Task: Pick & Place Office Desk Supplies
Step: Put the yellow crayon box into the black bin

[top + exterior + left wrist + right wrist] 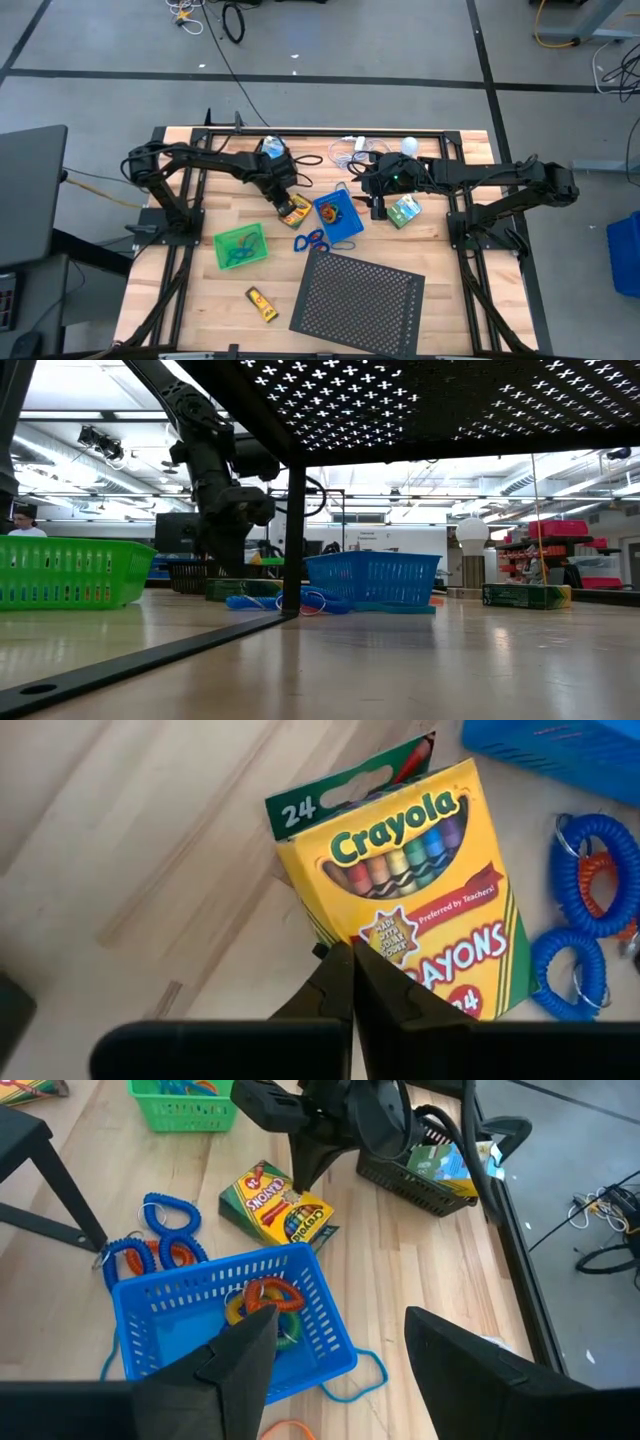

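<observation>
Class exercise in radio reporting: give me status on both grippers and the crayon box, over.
Left gripper shut, tips at the crayon box edge, box flat on table. Right gripper open, empty, above blue tray. Blue coil loops beside box.

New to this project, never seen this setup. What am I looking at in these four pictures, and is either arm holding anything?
It is a two-armed robot at a wooden table, sorting desk supplies into trays. One picture looks straight down from above, one looks level across the tabletop, and each of the other two comes from a camera on one arm's wrist.

On the table lie a green tray, a blue tray, a black tray, a crayon box, blue coil loops, a green-white box, a yellow tube and a black perforated sheet.

The left claw is shut, its tips at the crayon box's edge; whether it grips the box I cannot tell. The right claw hangs open over the blue tray, holding nothing.
</observation>
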Motion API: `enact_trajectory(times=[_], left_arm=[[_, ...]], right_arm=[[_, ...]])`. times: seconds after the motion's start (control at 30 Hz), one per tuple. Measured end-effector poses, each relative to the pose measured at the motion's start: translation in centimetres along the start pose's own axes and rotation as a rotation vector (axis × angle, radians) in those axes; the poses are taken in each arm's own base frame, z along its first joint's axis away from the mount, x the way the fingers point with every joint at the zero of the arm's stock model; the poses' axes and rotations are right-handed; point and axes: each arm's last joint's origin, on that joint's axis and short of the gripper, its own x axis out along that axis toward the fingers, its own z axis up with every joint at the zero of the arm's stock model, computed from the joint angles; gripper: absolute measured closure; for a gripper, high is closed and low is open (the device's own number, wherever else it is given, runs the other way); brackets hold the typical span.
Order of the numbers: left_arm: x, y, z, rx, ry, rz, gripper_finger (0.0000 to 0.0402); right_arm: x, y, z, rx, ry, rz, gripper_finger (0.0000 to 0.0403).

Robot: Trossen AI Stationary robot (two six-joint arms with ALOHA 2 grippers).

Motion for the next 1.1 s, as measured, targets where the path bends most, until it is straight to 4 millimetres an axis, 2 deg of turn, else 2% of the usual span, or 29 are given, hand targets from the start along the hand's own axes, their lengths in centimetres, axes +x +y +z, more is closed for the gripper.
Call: enact_trajectory(times=[0.27,0.63,0.77,0.93,1.1], left_arm=[[-2.7,-0.2,-0.3,0.019,-0.075,0.068,0.04],[-3.7,-0.7,0.3,0.052,-0.174,0.054,0.0394],[-3.7,-0.6,0.3,0.063,-0.175,0.067,0.0357],[-3.5,-0.5,0.4,0.108,-0.156,0.041,0.0286],[-1.9,0.1,0.4,0.079,-0.082,0.0,0.0212]], right_arm=[[0.0,0.0,0.0,-0.007,-0.001,-0.002,0.0174],[0.0,-0.1,0.1,-0.018,-0.006,-0.003,0.0174],[0.0,-0.1,0.1,-0.018,-0.006,-0.003,0.0174],[0.0,0.0,0.1,-0.018,-0.006,-0.003,0.0174],[0.0,0.0,0.1,-0.018,-0.006,-0.003,0.0174]])
